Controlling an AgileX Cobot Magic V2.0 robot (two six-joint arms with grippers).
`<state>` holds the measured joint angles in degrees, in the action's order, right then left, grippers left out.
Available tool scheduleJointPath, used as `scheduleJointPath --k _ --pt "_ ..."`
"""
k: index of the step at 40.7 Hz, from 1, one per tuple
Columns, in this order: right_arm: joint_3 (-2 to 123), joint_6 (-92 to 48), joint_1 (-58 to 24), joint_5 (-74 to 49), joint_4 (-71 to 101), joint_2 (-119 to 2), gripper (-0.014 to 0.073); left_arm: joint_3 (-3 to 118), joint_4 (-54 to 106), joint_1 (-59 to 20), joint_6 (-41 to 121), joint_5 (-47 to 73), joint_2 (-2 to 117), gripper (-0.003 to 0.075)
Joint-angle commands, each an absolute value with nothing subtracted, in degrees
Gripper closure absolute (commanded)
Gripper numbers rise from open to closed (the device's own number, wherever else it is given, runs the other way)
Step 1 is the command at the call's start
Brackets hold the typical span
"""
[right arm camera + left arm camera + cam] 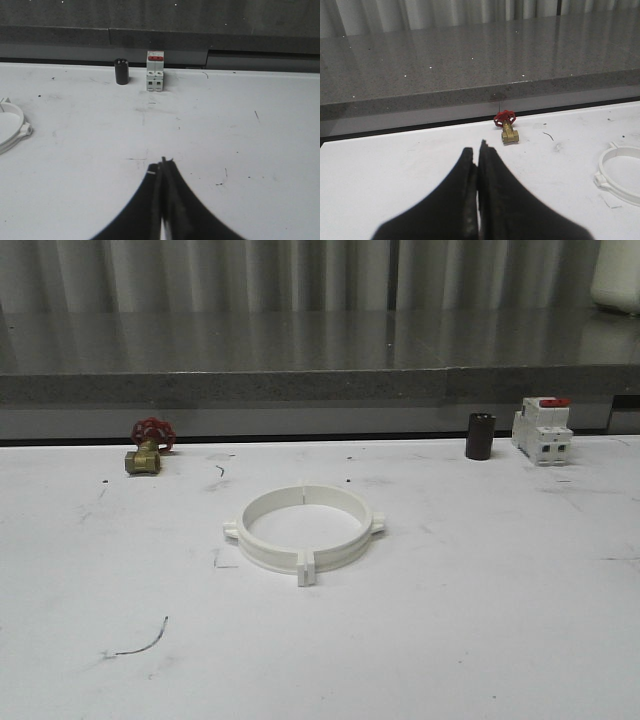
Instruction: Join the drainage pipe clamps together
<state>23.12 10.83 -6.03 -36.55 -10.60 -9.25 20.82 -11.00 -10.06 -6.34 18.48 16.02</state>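
Observation:
The two white drainage pipe clamps (303,528) lie on the white table's middle, joined into one wide ring with end tabs meeting at the front and back and small lugs at the sides. An arc of that ring (620,172) shows in the left wrist view, and another arc (14,131) in the right wrist view. My left gripper (477,150) is shut with nothing in it, above bare table well to the ring's left. My right gripper (162,162) is shut and empty too, over bare table to the ring's right.
A brass valve with a red handwheel (148,448) sits at the table's back left. A dark cylinder (480,436) and a white circuit breaker with a red switch (542,429) stand at the back right. A grey stone ledge (300,370) runs behind the table.

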Motion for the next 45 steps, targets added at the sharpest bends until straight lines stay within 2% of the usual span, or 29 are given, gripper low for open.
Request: scheduleJointPath --k 1,18,27,39,45 --pt "24.66 10.29 -5.64 -31.99 -11.95 -9.76 0.0656 22.44 -11.08 -10.11 -6.42 14.01 16.36 0.0741" --pt "24.66 10.29 -5.64 -31.99 -11.95 -9.76 0.0656 21.53 -10.95 -10.11 -6.42 13.13 15.95 0.0741" --pt "24.66 10.29 -5.64 -32.04 -11.95 -9.76 0.0656 11.79 5.94 -6.89 7.01 4.63 9.61 0.0741" --pt "24.66 10.29 -5.64 -32.04 -11.95 -9.76 0.0656 0.52 5.16 -1.99 7.01 2.87 -1.56 0.0741" --pt "24.66 10.29 -5.64 -32.17 -11.90 -9.76 0.0656 -0.46 5.16 -2.01 7.01 2.81 -1.43 0.0741"
